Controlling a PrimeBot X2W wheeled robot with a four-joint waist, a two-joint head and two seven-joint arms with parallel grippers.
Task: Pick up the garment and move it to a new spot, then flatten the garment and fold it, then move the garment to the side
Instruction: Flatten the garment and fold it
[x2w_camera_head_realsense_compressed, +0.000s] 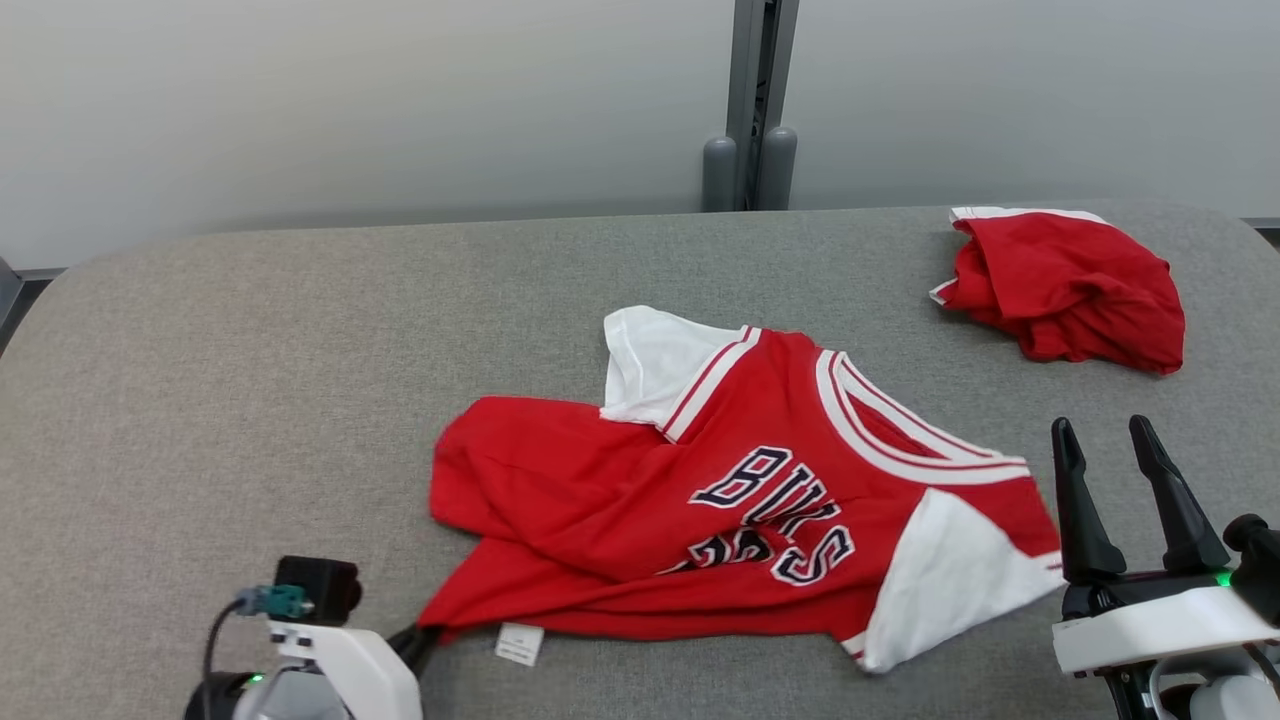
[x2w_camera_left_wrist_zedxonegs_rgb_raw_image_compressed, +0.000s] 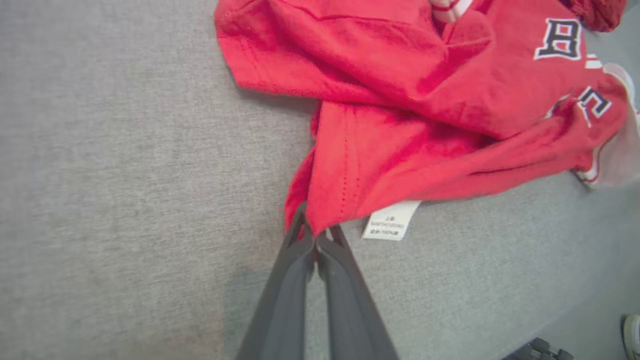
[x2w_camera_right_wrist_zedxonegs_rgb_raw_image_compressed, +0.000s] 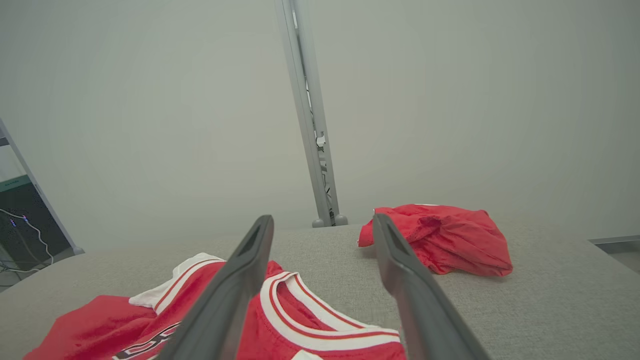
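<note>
Table: grey, coarse-woven padded table with rounded corners, filling our working area.
Backdrop: plain pale wall, split by a grey metal post behind the far edge.
Jersey: our red knit jersey lies mid-table, rumpled and half spread, with white sleeves, striped collar and navy lettering; a white tag pokes out at the near hem.
Left gripper: we see the left gripper pinched tight on the jersey's near hem corner, beside the tag.
Right gripper: the right gripper has its fingers spread and holds nothing, just beside the jersey's right sleeve.
Heap: a second red heap sits crumpled at the far right, well apart.
</note>
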